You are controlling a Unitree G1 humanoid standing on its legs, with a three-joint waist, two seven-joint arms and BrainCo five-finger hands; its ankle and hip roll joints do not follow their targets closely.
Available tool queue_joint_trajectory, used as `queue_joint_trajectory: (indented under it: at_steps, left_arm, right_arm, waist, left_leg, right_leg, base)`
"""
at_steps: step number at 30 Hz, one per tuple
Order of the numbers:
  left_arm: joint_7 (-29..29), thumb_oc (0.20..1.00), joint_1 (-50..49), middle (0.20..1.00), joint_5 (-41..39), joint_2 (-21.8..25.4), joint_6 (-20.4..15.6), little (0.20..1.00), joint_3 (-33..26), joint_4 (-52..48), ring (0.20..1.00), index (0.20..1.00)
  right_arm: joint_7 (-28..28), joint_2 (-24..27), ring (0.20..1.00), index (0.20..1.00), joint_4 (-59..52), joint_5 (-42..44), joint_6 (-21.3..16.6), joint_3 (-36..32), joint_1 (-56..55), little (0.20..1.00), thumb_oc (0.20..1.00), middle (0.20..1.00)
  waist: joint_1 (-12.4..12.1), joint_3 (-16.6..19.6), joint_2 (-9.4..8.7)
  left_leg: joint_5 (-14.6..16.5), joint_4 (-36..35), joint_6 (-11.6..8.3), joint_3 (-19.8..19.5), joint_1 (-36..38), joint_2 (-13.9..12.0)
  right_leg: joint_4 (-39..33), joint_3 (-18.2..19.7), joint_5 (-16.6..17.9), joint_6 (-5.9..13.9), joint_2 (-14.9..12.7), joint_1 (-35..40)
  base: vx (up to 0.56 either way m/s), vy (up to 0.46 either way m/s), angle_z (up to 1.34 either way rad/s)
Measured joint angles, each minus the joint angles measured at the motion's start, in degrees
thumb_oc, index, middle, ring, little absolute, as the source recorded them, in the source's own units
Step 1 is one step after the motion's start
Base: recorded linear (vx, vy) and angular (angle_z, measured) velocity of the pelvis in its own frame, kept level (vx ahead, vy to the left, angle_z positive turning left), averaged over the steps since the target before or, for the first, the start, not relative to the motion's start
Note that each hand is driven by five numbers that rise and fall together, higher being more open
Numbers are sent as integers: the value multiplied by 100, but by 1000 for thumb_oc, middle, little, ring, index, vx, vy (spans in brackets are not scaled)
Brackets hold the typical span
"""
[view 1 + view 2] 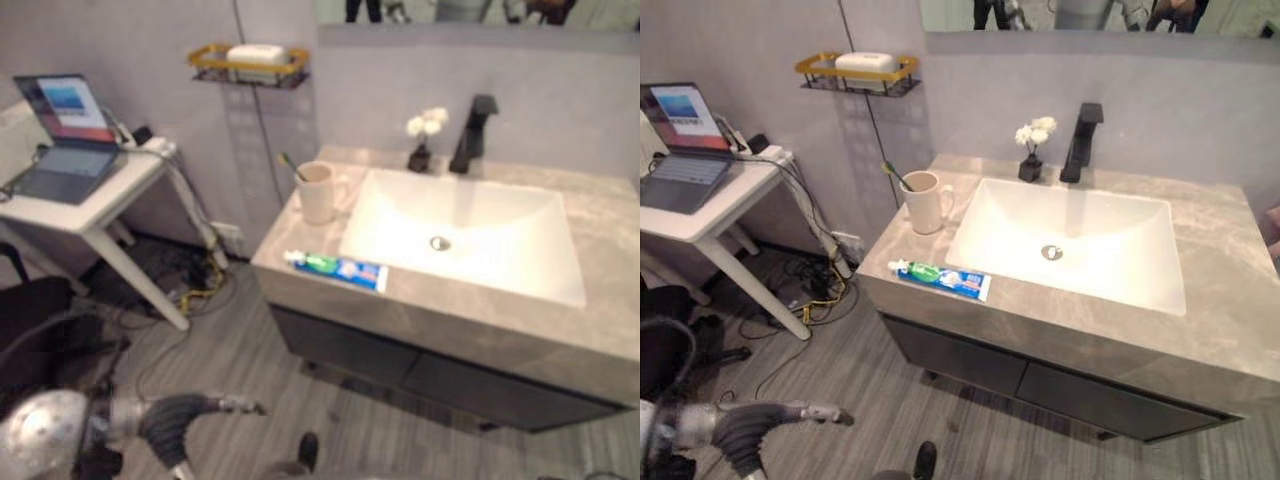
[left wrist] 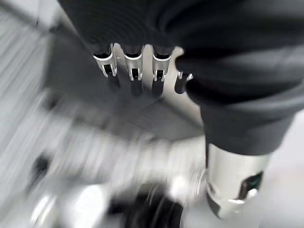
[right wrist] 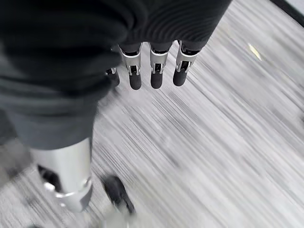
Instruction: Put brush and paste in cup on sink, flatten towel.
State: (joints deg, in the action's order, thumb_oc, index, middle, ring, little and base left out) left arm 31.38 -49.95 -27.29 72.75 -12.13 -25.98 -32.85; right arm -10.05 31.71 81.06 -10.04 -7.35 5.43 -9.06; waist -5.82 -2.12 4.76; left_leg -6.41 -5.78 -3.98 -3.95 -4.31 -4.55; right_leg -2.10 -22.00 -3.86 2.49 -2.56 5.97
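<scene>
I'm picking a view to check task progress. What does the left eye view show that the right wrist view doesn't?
Left eye view: the sink, the cup holding the brush, the paste lying on the counter, and the left robot hand low over the floor. Right wrist view: the right robot hand, fingers straight, holding nothing. Both: the grey floor.

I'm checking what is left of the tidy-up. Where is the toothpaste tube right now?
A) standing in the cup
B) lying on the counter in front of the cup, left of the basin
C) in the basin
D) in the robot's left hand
B: the toothpaste tube lies flat on the counter near its front edge, apart from the cup and outside the basin.
</scene>
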Motion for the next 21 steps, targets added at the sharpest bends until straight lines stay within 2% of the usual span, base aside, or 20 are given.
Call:
queue_joint_trajectory:
  at_steps: [1, 2, 3, 6, 8, 9, 12, 17, 21]
  left_arm:
    - [-159, 1000, 229, 1000, -101, -256, -57, 1000, -429, 260, 1000, 1000]
    - [-608, 1000, 901, 1000, -160, -429, -260, 1000, -773, 935, 1000, 1000]
    - [-917, 1000, 1424, 1000, -142, -435, -378, 1000, -780, 1473, 1000, 1000]
    - [-1263, 1000, 2011, 1000, 259, -248, -523, 1000, -465, 1869, 1000, 1000]
    - [-1398, 1000, 2263, 1000, 618, -129, -715, 1000, 10, 2264, 1000, 1000]
    - [-1403, 1000, 2272, 1000, 733, 4, -720, 1000, 149, 2359, 1000, 1000]
    - [-1431, 1000, 2619, 1000, 964, 69, -820, 1000, 684, 2393, 1000, 1000]
    - [-1382, 1000, 2626, 1000, 1178, 70, -858, 1000, 949, 2252, 1000, 1000]
    - [-1332, 1000, 2625, 1000, 1259, 71, -866, 1000, 1077, 2131, 1000, 1000]
  right_arm:
    - [-10, -139, 1000, 1000, -341, 199, 40, 66, -318, 1000, 1000, 1000]
    - [-71, -260, 1000, 1000, -713, 477, 3, 297, -457, 1000, 1000, 1000]
    - [-90, -265, 1000, 1000, -1034, 652, -29, 386, -352, 1000, 1000, 1000]
    - [-98, -305, 1000, 1000, -1522, 833, -133, 660, 316, 1000, 1000, 1000]
    - [-108, -308, 1000, 1000, -2430, 789, -179, 720, 283, 1000, 1000, 1000]
    - [-120, -316, 1000, 1000, -2656, 785, -228, 720, 225, 1000, 1000, 1000]
    - [-120, -414, 1000, 1000, -2325, 785, -215, 490, 182, 1000, 1000, 1000]
    - [-117, -446, 1000, 1000, -1702, 788, -117, 371, -84, 1000, 1000, 1000]
    - [-111, -445, 1000, 1000, -1622, 788, -117, 246, -13, 1000, 1000, 1000]
  waist:
    - [7, 25, -59]
    - [33, 95, -131]
    - [145, 178, -145]
    - [510, 192, -158]
    - [629, 109, -52]
    - [685, 77, -12]
    - [754, -30, 25]
    - [819, -66, -18]
    - [770, -83, -12]
  left_leg:
    - [-17, 6, 25, 31, 48, -29]
    - [-19, 7, 25, 152, 56, -78]
    - [-14, 7, 20, 219, 69, -82]
    - [-18, 8, 10, 546, 175, 22]
    - [83, 7, 116, 989, 336, 115]
    - [118, 6, 136, 1099, 365, 138]
    - [214, 0, 170, 1371, 482, 186]
    - [246, 1, 195, 1628, 534, 217]
    - [308, -10, 227, 1901, 572, 243]
  right_leg:
    - [52, 32, -67, 10, 1, -48]
    - [174, 132, -123, -41, 0, -134]
    - [226, 204, -130, -43, -18, -217]
    - [293, 535, -64, 50, -159, -294]
    - [300, 973, -5, 152, -294, -405]
    - [284, 1049, 15, 188, -330, -417]
    - [267, 1323, 80, 256, -389, -433]
    - [-54, 1566, 301, 279, -396, -387]
    - [-253, 1802, 474, 328, -429, -377]
  base:
    - [57, 58, -24]
    - [45, 55, -38]
    - [50, 92, -45]
    - [46, 135, -60]
    - [58, 179, -87]
    - [47, 155, -73]
    - [38, 124, -51]
    - [39, 116, -28]
    - [40, 91, -33]
